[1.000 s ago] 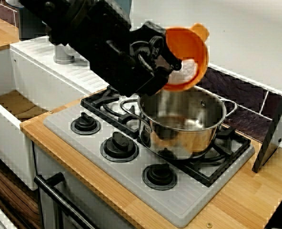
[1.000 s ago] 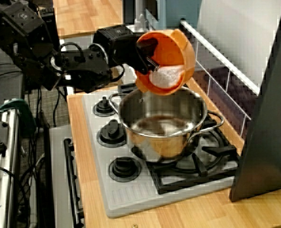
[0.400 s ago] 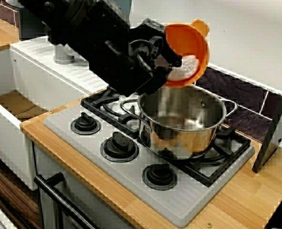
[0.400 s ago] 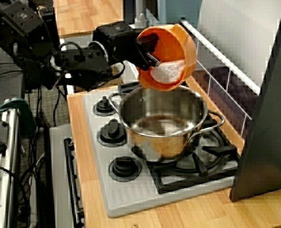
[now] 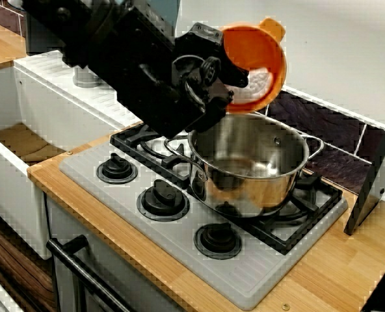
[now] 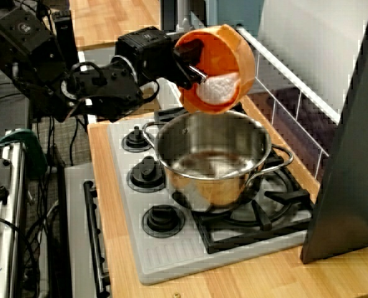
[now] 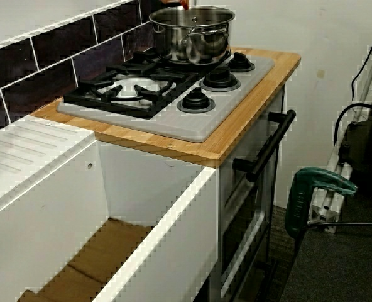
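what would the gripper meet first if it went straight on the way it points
Likely the dark tiled wall, with the orange bowl in the gripper passing above the pot; depth unclear.

You're seeing an orange bowl (image 5: 261, 55) with white filling (image 6: 220, 89) in the black tool (image 5: 231, 77). The pot (image 5: 248, 172) is gleaming silver.

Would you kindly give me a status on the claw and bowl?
Claw shut on orange bowl rim. Bowl tilted above pot, white lump inside. Nothing between them.
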### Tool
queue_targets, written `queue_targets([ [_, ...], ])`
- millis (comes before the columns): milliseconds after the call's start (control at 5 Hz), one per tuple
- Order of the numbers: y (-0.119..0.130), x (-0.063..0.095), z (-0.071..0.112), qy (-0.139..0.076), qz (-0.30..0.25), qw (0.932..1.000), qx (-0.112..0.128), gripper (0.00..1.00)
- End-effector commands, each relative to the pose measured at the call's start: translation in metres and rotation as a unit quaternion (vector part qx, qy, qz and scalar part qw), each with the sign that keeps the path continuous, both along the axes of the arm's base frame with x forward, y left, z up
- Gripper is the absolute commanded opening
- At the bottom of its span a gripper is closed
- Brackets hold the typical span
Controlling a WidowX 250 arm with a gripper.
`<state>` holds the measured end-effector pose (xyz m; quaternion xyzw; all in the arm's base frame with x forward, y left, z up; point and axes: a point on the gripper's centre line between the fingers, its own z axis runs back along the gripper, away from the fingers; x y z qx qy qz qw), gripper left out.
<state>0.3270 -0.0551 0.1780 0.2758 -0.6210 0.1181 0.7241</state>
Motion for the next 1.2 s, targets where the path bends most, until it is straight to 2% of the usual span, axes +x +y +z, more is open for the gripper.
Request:
queue_targets([
  [0,0.014,0.005,0.008,-0.048,0.009,0.9987,0.017,0.0],
  [200,0.018,0.004,0.011,-0.047,0.022,0.9987,0.001,0.0],
  [400,0.019,0.004,0.014,-0.025,0.023,0.9992,-0.023,0.0],
  [600,0.019,0.002,0.02,-0.041,0.024,0.9977,-0.048,0.0],
  [800,0.021,-0.003,0.029,-0.063,0.042,0.9931,-0.089,0.0],
  [1000,0.012,-0.008,0.028,-0.083,0.01,0.9963,-0.019,0.0],
])
